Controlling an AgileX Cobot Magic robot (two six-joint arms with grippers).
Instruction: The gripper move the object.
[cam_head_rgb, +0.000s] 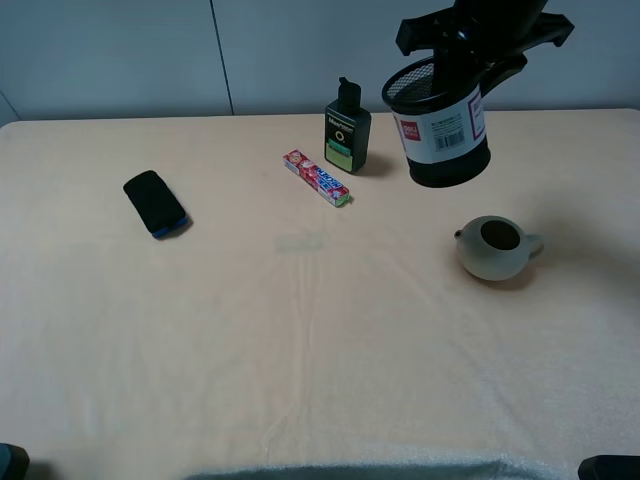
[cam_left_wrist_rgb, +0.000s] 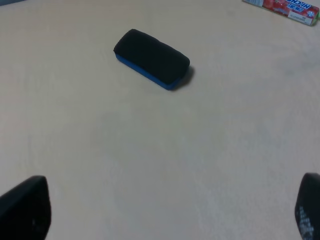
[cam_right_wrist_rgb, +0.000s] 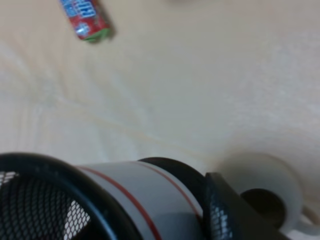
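Here, right gripper (cam_head_rgb: 462, 72) pinching rim of pen cup (cam_head_rgb: 447, 128), one finger (cam_right_wrist_rgb: 227, 212) against labelled wall. Pen cup tilted, lifted clear of counter (cam_head_rgb: 300, 350), at 1 o'clock in overhead view. Teapot (cam_head_rgb: 495, 250) at 5 o'clock from pen cup, apart. Green bottle (cam_head_rgb: 346, 130) at 9 o'clock from pen cup; candy pack (cam_head_rgb: 316, 178) at 8 o'clock from bottle. Eraser (cam_head_rgb: 155, 203) at 9 o'clock on counter. Left gripper (cam_left_wrist_rgb: 170, 210) spread, holding nothing.

Even soft light — right wrist view blurred.
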